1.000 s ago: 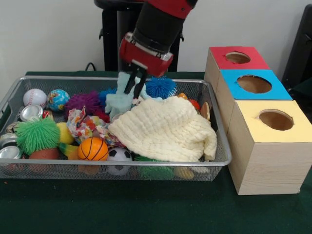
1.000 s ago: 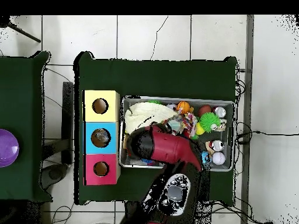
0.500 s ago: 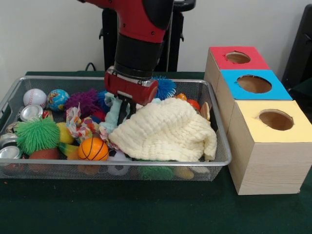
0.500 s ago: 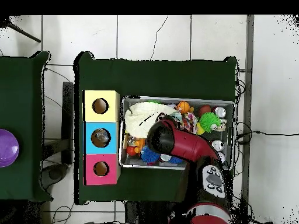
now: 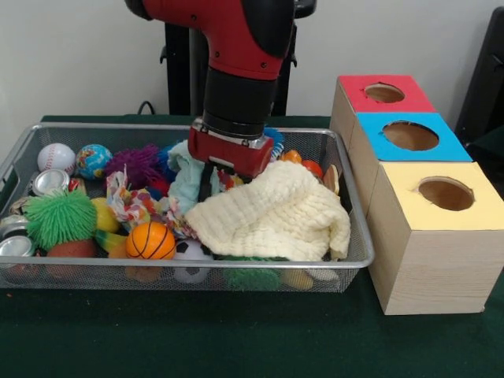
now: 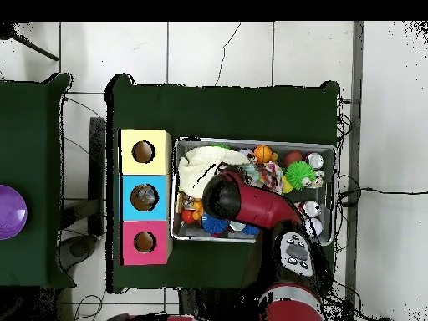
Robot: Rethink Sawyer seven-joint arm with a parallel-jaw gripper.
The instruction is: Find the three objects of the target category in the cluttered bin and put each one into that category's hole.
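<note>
The wire mesh bin (image 5: 94,126) is full of toys and cloths; it also shows in the overhead view (image 6: 251,141). No clear wrinkly plastic object shows in either view. My gripper (image 5: 213,183) is low in the middle of the bin, between a light teal cloth (image 5: 185,175) on its right and a big cream cloth (image 5: 276,211) on its left. Its red wrist block (image 5: 230,151) covers most of it. In the overhead view the arm (image 6: 242,205) hides the gripper. Three boxes with holes stand beside the bin: red (image 5: 383,93), blue (image 5: 409,135), yellow (image 5: 445,193).
On the bin's right side lie shiny cans (image 5: 49,183), a green spiky ball (image 5: 61,216), a baseball (image 5: 55,156), a globe ball (image 5: 94,160), an orange basketball (image 5: 150,240) and a patterned cloth (image 5: 130,201). A blue spiky ball (image 5: 272,140) lies behind the wrist. The boxes also show in the overhead view (image 6: 144,197).
The gripper came down from above the bin with the teal cloth and shifted toward the cream cloth. The teal cloth now rests on the clutter.
</note>
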